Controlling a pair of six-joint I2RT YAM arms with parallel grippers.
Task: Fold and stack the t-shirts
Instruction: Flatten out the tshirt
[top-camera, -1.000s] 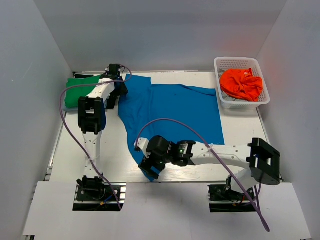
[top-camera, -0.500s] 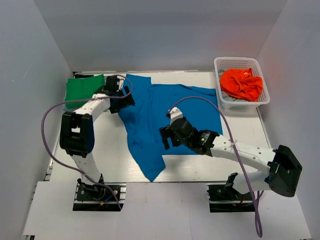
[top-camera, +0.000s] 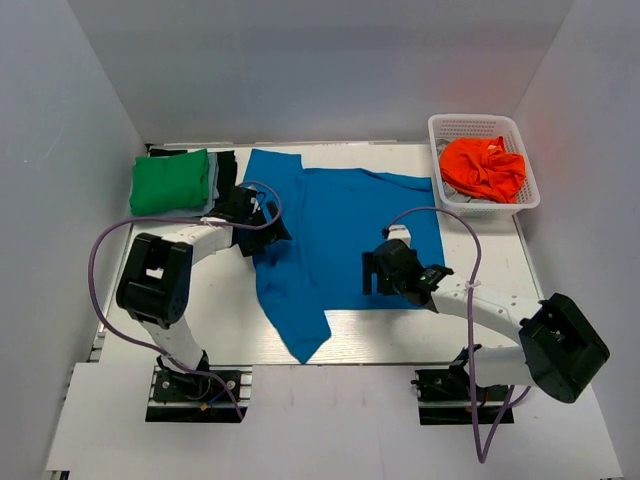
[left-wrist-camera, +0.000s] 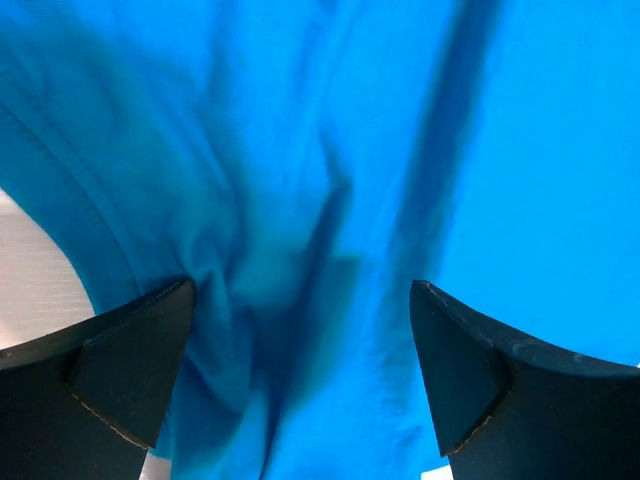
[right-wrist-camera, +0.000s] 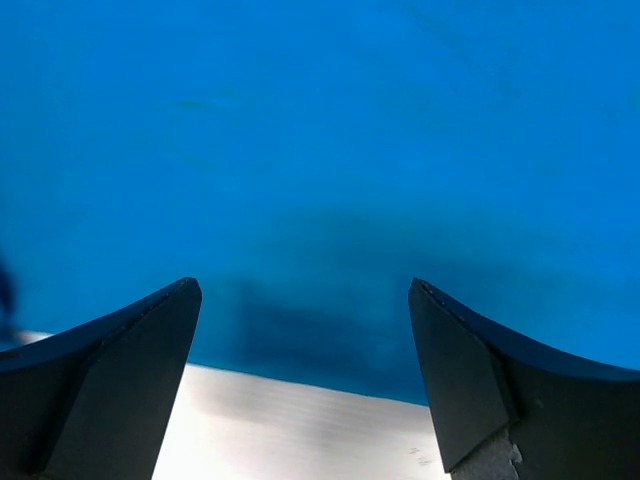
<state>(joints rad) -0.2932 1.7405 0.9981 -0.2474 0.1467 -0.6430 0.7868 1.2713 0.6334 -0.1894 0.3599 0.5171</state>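
Top external view: a bright blue t-shirt (top-camera: 340, 225) is seen spread across the middle of the desk (top-camera: 400, 340), with 1 narrow tongue of cloth trailing toward the near edge. The left tool (top-camera: 270, 225) is held low over the shirt's left edge and the right tool (top-camera: 372, 272) over its near hem. From above, both are too small and dark for the jaws to be read.

In the left wrist view the 2 fingers (left-wrist-camera: 110, 370) are spread wide, with creased blue cloth and a seam between them and nothing pinched. Whether the tips touch the cloth cannot be told. In the right wrist view the fingers (right-wrist-camera: 100, 370) are likewise spread over smooth blue cloth, with its hem and a strip of desk below; that picture is blurred.

A folded green t-shirt (top-camera: 168, 180) lies at the far left corner on darker garments (top-camera: 222, 170), which are mostly hidden. An orange t-shirt (top-camera: 482, 168) is bunched in the white basket (top-camera: 470, 122) at the far right, over grey cloth (top-camera: 458, 200) that is barely visible.
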